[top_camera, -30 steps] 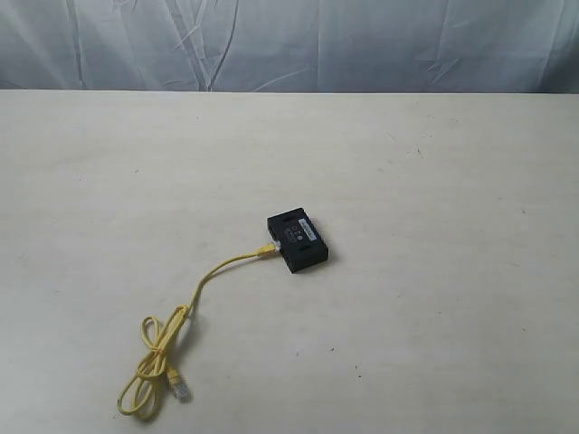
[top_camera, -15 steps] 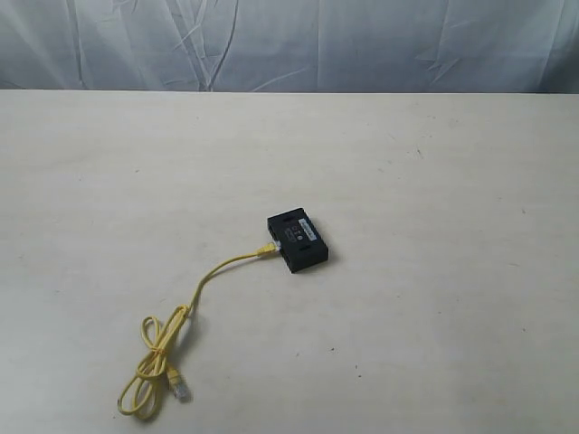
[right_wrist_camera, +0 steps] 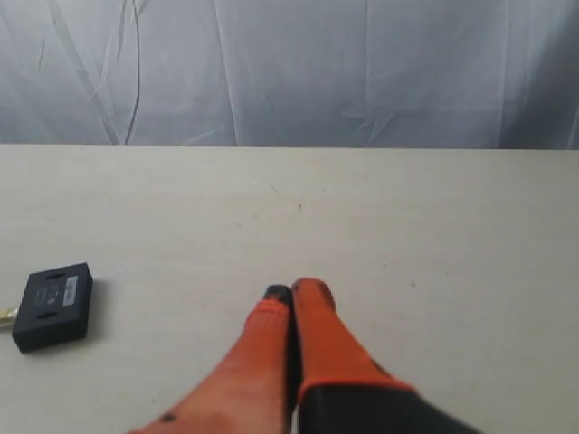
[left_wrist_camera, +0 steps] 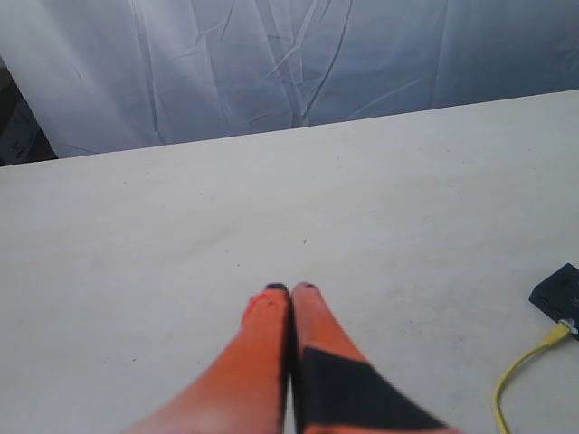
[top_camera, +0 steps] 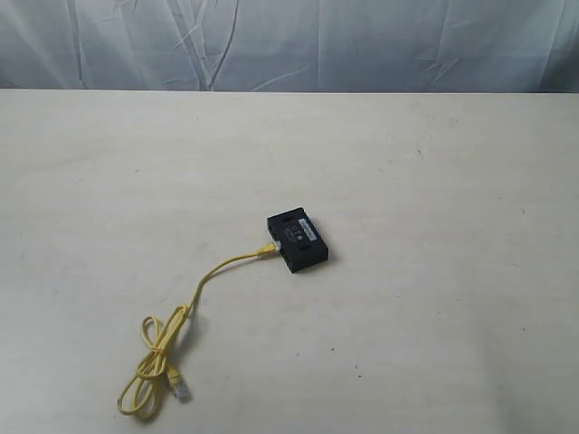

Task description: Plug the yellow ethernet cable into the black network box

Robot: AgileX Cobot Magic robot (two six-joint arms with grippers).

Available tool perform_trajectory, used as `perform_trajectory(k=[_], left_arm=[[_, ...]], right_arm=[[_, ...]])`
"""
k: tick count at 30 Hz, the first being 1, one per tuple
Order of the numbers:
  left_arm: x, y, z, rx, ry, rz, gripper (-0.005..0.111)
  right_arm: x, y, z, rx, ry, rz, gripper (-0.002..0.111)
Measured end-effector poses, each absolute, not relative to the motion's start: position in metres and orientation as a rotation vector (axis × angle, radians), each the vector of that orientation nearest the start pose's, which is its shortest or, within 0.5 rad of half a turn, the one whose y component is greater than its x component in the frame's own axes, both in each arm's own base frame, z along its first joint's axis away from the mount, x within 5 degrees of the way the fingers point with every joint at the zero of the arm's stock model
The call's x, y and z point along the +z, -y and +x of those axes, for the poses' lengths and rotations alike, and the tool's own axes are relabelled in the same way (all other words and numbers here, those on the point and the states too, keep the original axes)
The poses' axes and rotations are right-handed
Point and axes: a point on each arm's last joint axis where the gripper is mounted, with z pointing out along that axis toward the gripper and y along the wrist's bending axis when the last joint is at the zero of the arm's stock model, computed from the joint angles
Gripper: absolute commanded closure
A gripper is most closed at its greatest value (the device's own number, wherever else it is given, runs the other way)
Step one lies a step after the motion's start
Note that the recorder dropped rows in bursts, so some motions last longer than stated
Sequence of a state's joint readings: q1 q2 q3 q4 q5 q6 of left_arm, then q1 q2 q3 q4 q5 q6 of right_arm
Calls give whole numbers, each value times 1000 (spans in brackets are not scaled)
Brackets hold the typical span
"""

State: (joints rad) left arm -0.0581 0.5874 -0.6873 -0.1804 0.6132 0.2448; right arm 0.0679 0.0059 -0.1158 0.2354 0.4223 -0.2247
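Observation:
The black network box (top_camera: 297,240) lies flat near the middle of the table (top_camera: 434,181). One plug of the yellow ethernet cable (top_camera: 217,268) sits in the box's left side. The cord runs down-left into a tied loop (top_camera: 154,362), and its free clear plug (top_camera: 182,391) rests on the table near the front edge. Neither gripper shows in the exterior view. My left gripper (left_wrist_camera: 290,289) is shut and empty, with the black network box (left_wrist_camera: 561,293) and the yellow ethernet cable (left_wrist_camera: 525,362) off to one side. My right gripper (right_wrist_camera: 295,291) is shut and empty, with the black network box (right_wrist_camera: 56,305) off to the left.
A wrinkled pale blue-grey cloth (top_camera: 289,41) hangs behind the table's far edge. The pale tabletop bears only small dark specks around the box and cable.

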Motion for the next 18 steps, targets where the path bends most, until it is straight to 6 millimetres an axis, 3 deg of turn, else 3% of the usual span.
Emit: perform_trajectory(k=[8, 18], left_arm=[[343, 16, 111, -80, -1975, 219, 106], [343, 16, 111, -80, -1975, 219, 106]], right_arm=[[190, -13, 50, 138, -1853, -183, 109], [183, -12, 51, 128, -1864, -164, 109]])
